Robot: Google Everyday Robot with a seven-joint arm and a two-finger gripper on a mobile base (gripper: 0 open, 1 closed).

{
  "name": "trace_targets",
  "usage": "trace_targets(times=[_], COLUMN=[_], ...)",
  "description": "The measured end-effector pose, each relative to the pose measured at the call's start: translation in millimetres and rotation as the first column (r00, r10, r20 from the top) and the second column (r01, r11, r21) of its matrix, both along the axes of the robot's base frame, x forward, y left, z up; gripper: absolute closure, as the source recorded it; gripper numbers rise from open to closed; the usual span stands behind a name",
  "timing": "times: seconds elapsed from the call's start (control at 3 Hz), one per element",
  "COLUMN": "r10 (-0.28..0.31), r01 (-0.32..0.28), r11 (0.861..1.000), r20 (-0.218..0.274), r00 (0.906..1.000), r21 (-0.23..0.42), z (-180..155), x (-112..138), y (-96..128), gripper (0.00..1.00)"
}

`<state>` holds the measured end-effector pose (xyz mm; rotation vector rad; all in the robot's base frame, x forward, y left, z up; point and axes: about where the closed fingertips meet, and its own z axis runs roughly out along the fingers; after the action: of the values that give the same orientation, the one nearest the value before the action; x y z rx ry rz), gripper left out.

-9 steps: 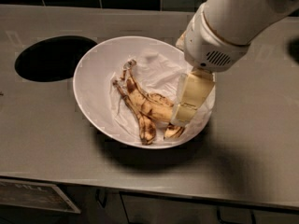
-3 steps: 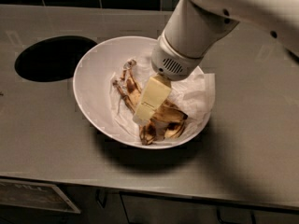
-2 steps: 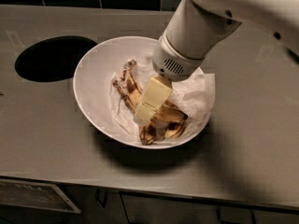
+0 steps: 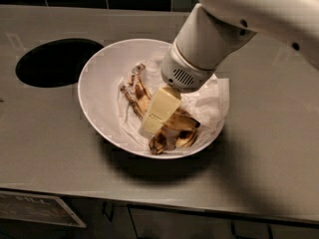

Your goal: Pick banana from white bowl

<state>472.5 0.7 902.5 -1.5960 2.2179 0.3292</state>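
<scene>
Claw (image 4: 153, 119) is down in the white bowl (image 4: 99, 83), frame centre, directly atop the banana (image 4: 177, 126) at mid-length (grip state: cannot tell). The banana's long axis runs upper left to lower right.

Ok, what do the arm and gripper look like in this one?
The arm is smooth, glossy white, rounded, with small dark dots and a slotted vent on the wrist. The gripper, down in the white bowl, is pale yellow and blocky. No cables show.
</scene>
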Motion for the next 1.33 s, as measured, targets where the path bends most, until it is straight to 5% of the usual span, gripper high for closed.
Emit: trace_targets(times=[0.33, 1.33], r10=[0.007, 0.003], r01=[-0.007, -0.004], r11=[1.000, 0.998], r20=[0.005, 0.017], r00=[1.0000, 0.9998], r21=[0.026, 0.070], z=[-8.3, -21.4], x=[4.0, 8.0], y=[8.5, 20.8], gripper=[0.09, 0.07])
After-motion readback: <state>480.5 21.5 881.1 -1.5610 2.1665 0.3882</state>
